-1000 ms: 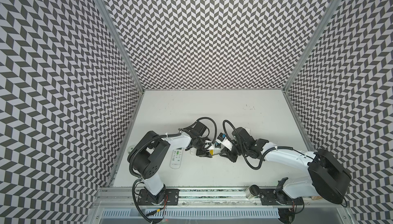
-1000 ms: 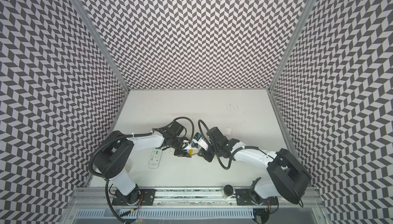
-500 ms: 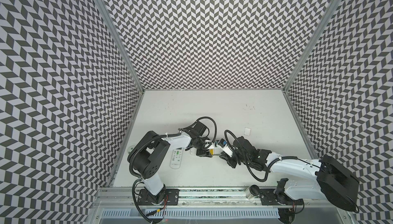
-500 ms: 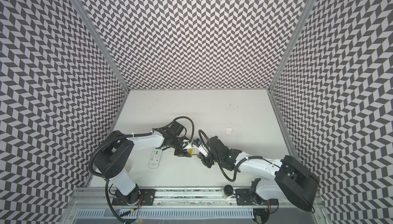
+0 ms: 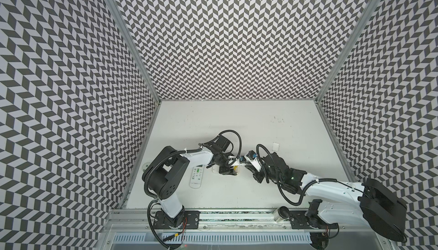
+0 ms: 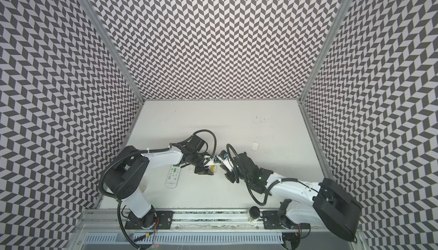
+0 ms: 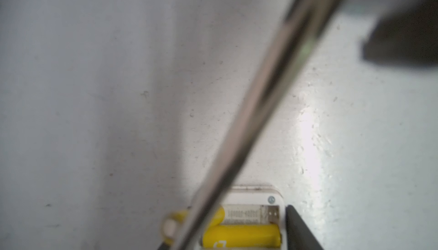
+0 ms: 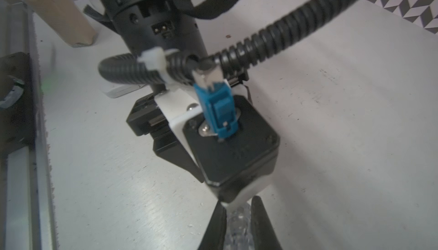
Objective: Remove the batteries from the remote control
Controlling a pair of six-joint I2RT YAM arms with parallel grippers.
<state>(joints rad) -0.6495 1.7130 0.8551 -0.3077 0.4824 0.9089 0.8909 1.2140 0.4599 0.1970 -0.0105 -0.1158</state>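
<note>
Metal screwdriver (image 7: 260,108) slants across yellow batteries (image 7: 241,237) in the remote control (image 7: 260,196), half-hiding one.

Left end effector (image 5: 228,168) seemingly gripping remote (image 5: 214,170), yellow batteries (image 5: 235,169) showing

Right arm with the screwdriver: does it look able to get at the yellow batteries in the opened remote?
Probably yes. The compartment is open, the yellow batteries lie exposed, the left gripper seems to clamp the remote, and the screwdriver held in the right gripper slants down to them.
</note>
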